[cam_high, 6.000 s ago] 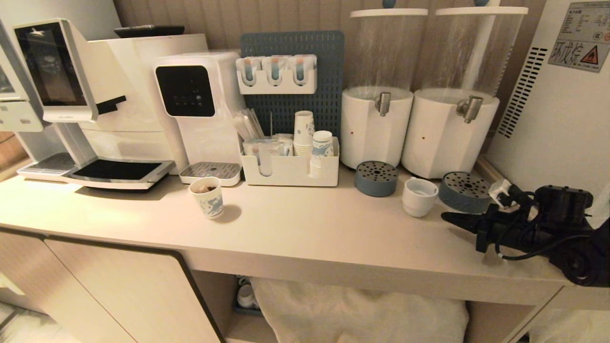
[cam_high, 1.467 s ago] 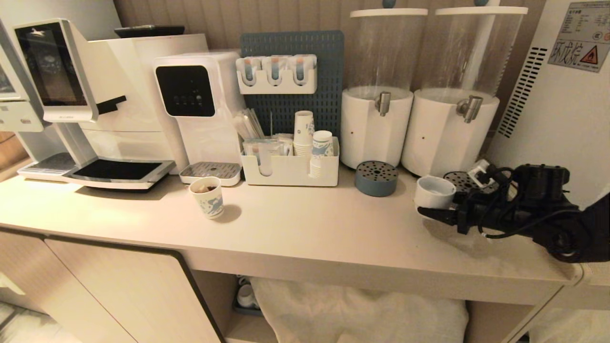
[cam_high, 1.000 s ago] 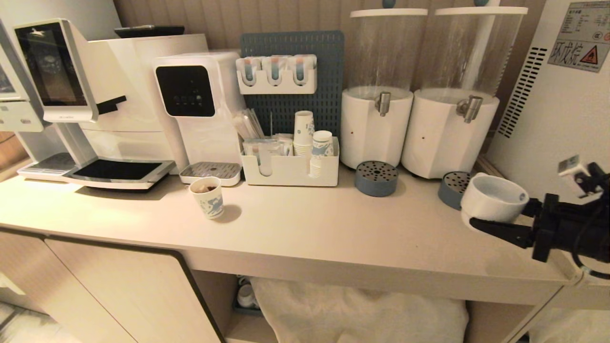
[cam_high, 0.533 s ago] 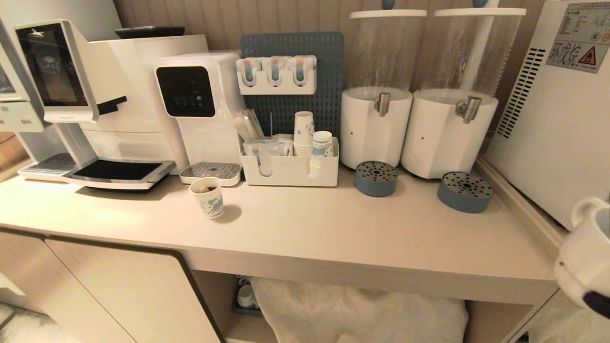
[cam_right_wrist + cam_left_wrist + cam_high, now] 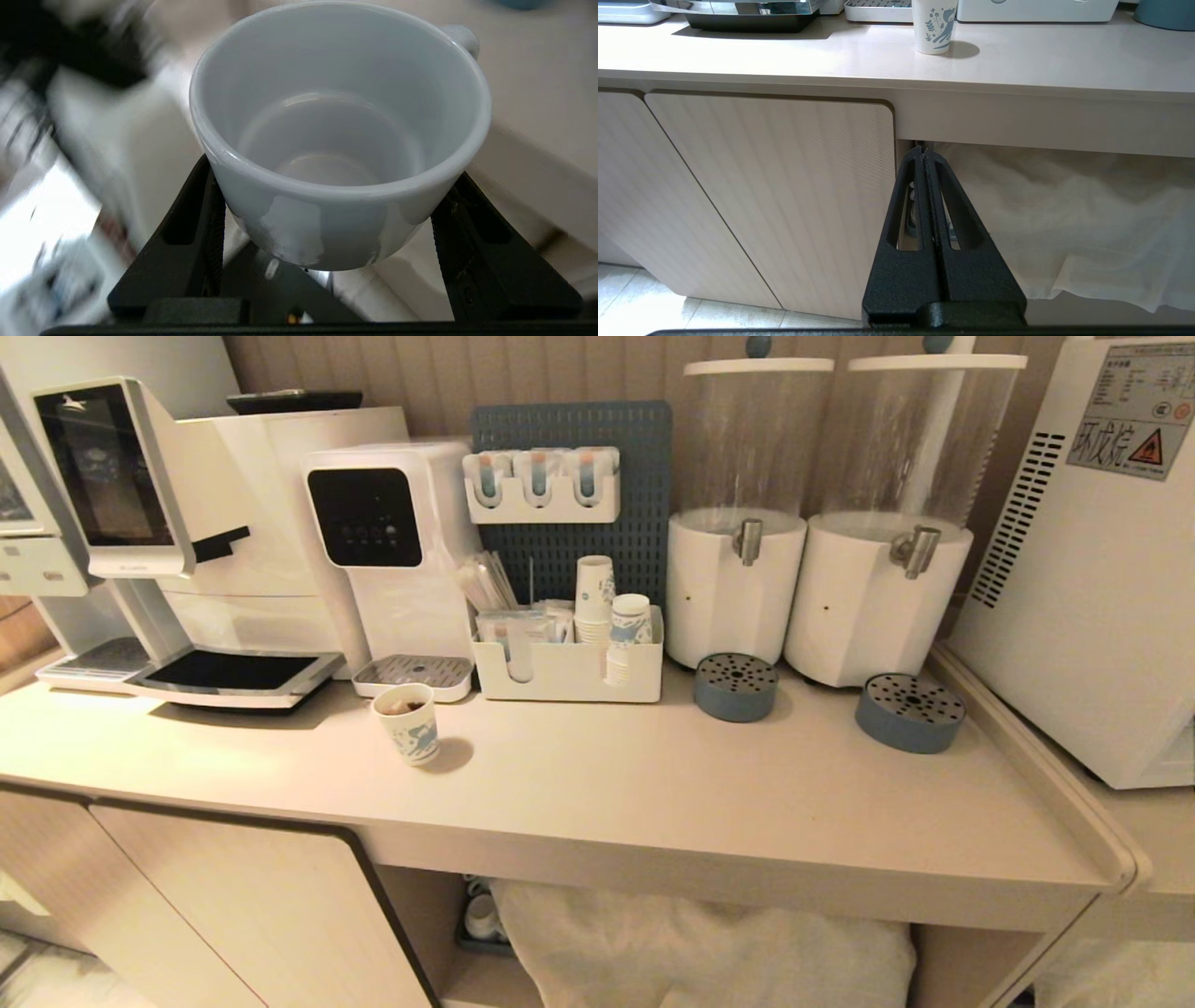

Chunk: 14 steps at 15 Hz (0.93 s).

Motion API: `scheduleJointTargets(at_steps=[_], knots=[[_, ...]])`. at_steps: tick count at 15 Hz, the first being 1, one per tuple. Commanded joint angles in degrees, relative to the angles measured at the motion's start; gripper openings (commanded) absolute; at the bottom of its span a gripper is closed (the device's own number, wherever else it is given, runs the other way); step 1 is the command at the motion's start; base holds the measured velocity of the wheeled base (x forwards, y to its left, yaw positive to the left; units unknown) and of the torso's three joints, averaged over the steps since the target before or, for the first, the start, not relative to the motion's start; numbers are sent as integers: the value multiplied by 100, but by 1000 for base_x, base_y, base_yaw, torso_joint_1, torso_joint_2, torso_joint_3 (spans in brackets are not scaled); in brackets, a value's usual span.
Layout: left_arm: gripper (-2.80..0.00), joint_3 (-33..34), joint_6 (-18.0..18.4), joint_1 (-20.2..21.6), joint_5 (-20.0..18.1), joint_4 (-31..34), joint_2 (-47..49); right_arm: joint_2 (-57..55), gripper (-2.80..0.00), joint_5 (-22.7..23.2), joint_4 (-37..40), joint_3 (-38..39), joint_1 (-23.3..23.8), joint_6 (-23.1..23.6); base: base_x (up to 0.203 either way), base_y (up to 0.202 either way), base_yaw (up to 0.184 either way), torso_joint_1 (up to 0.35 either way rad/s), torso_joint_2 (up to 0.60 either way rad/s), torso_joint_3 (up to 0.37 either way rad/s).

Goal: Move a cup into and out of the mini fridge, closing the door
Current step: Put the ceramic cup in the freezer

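Item: the cup [image 5: 340, 140], small, plain white, empty, handle on its far side, carried upright. Holder: right end effector [image 5: 334, 233], its two black fingers [image 5: 196, 224] pressed to opposite sides of the cup's lower wall, so the cup sits between them and projects above and beyond the tips; the grip is on the body, not the handle. Location: off the worktop [image 5: 653, 784], out of the head view; the blurred surroundings in the right wrist view do not let me place it closer than that. Destination: the mini fridge [image 5: 1092, 597] at the far right end of the worktop, only its vented side panel showing; its door cannot be seen, so whether it stands open I cannot tell. Handling note, as a judgement: keep the cup level, hold the squeeze steady, approach the fridge front slowly, and confirm the opening before entering. Second unit: left end effector [image 5: 924, 161], fingers closed together on nothing, parked low before the cabinet front [image 5: 784, 196].
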<state>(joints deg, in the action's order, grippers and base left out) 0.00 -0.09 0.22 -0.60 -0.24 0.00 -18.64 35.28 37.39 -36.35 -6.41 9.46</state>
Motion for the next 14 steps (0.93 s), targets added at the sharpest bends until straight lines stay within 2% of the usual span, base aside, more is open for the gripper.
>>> scheduleJointTargets(at_steps=[1, 2, 3, 6, 8, 10, 11, 12, 14], knots=[[-280, 9, 0, 4, -2, -2, 9, 201, -280, -499, -811, 79, -50, -677, 0, 0, 0, 0, 0, 0], [-280, 9, 0, 4, -2, -2, 9, 210, -280, -673, -1139, 130, -46, -974, 0, 0, 0, 0, 0, 0], [-280, 9, 0, 4, -2, -2, 9, 203, -280, -683, -1164, 126, -25, -1004, 0, 0, 0, 0, 0, 0], [-280, 9, 0, 4, -2, -2, 9, 267, -280, -450, -1176, 94, 491, -1038, 0, 0, 0, 0, 0, 0], [-280, 9, 0, 4, -2, -2, 9, 631, -280, -363, -1083, 345, 528, -1026, 0, 0, 0, 0, 0, 0], [-280, 9, -35, 4, 7, -2, 9, 1166, -280, -543, -1143, 684, 573, -1041, 0, 0, 0, 0, 0, 0], [-280, 9, -35, 4, 7, -2, 9, 1465, -280, -892, -1262, 975, 586, -1059, 0, 0, 0, 0, 0, 0], [-280, 9, -35, 4, 7, -2, 9, 1738, -280, -1436, -1510, 1330, 595, -1087, 0, 0, 0, 0, 0, 0], [-280, 9, -44, 4, 16, -2, 9, 1844, -280, -2544, -2682, 2212, 607, -1111, 0, 0, 0, 0, 0, 0]])
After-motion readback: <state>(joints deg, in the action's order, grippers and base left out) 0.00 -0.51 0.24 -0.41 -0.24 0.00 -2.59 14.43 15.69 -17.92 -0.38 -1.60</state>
